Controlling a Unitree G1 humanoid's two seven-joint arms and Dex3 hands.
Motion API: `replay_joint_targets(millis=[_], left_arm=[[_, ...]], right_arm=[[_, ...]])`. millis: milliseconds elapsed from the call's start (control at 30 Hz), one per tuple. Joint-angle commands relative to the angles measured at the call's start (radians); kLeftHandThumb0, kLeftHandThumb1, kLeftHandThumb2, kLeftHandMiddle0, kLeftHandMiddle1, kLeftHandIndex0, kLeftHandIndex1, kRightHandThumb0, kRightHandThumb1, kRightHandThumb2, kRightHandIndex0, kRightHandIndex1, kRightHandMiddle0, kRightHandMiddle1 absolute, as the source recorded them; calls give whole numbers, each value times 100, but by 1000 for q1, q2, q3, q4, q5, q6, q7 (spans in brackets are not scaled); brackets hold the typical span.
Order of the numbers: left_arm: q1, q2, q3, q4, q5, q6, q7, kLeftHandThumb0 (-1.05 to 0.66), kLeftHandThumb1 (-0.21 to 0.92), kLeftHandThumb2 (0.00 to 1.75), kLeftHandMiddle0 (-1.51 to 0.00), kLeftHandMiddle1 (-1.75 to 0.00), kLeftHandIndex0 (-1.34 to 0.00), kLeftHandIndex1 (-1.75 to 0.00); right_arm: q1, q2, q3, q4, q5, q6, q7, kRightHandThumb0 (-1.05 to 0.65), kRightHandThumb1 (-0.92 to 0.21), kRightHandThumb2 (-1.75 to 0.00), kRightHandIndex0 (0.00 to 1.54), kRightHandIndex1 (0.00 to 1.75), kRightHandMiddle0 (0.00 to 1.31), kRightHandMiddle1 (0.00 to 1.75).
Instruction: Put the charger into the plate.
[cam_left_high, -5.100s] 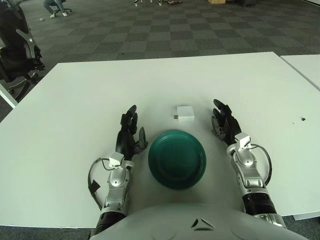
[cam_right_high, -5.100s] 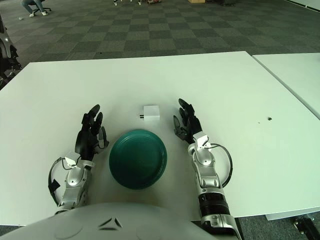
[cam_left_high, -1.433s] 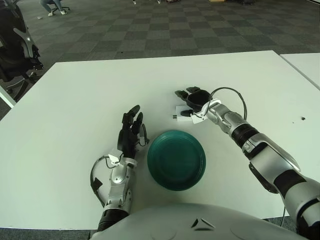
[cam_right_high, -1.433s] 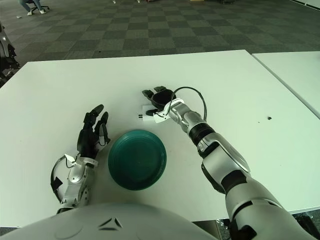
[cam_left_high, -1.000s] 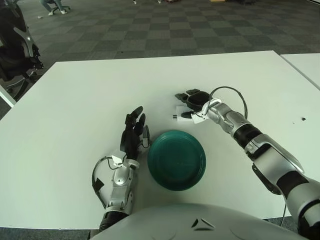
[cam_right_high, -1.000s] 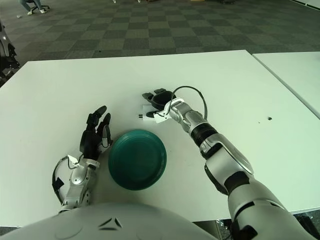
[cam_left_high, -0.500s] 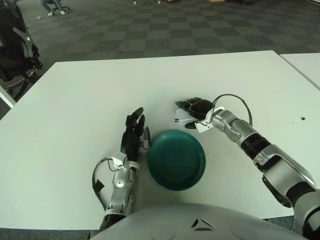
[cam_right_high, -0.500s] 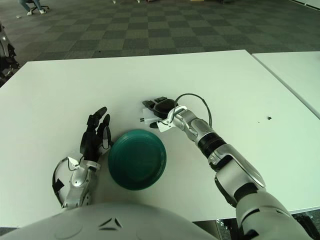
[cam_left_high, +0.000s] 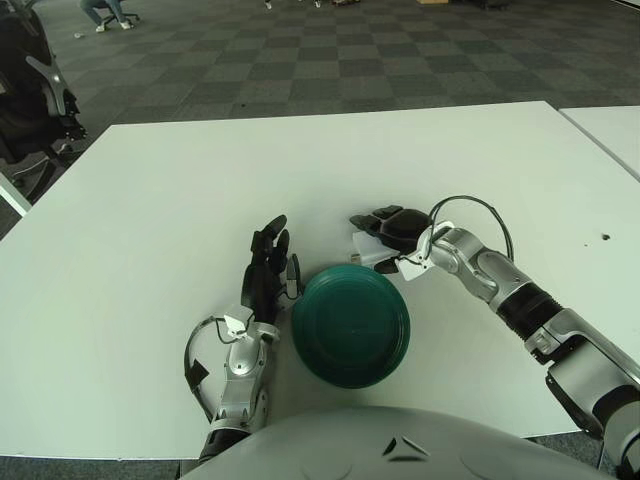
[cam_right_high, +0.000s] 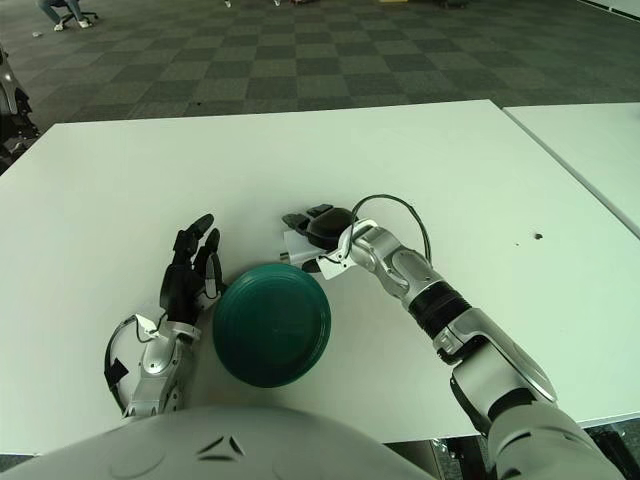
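Note:
A dark green plate (cam_left_high: 350, 325) lies on the white table in front of me. My right hand (cam_left_high: 385, 228) is shut on the small white charger (cam_left_high: 367, 250) and holds it on the table just beyond the plate's far rim; its plug prongs point left. It also shows in the right eye view (cam_right_high: 298, 248). My left hand (cam_left_high: 266, 274) rests on the table against the plate's left rim, fingers spread and empty.
The white table (cam_left_high: 200, 180) ends at a far edge with grey carpet behind. A second table (cam_left_high: 610, 130) stands at the right. A small dark mark (cam_left_high: 605, 238) sits on the table at the far right.
My right hand closed on the charger and slid it along the table toward me, to the plate's far rim. The left hand has barely moved.

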Motion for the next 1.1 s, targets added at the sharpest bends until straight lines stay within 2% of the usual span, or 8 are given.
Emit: replay_joint_targets(millis=[0, 200, 333, 400, 467, 633, 833, 1067], left_arm=[[48, -49, -9, 53, -18, 26, -6, -81, 92, 89, -27, 0, 0, -72], [45, -51, -7, 60, -26, 25, -8, -80, 92, 88, -26, 0, 0, -72], [44, -54, -7, 62, -29, 24, -6, -80, 92, 88, -25, 0, 0, -72], [41, -56, -7, 64, -29, 25, -3, -80, 92, 88, -25, 0, 0, -72], [41, -58, -8, 62, -28, 25, -1, -81, 92, 87, -25, 0, 0, -72], [43, -72, -8, 55, -30, 25, 13, -81, 92, 86, -27, -1, 0, -74], [47, -83, -12, 55, -33, 19, 25, -81, 92, 85, -29, -2, 0, -78], [59, -82, -11, 66, -45, -2, 18, -80, 92, 86, -31, -2, 0, -80]], right_arm=[[-11, 33, 29, 113, -29, 17, 2, -93, -92, -88, 6, 0, 0, 0], [-82, 115, 49, 305, -35, 21, -73, -92, -92, -86, 7, 1, 0, 0], [-124, 158, 51, 404, -30, 23, -139, -86, -92, -77, 26, 10, 6, 3], [-142, 173, 55, 451, -28, 18, -169, -84, -92, -73, 24, 43, 4, 17], [-178, 205, 67, 573, -34, 5, -241, -81, -92, -67, 18, 105, 2, 47], [-208, 266, 123, 835, -86, 16, -427, -75, -92, -55, 37, 161, 3, 121], [-190, 281, 214, 972, -167, 49, -601, -49, -79, -67, 64, 173, 26, 163], [-181, 276, 289, 1034, -218, 66, -683, -41, -61, -87, 84, 175, 45, 166]])
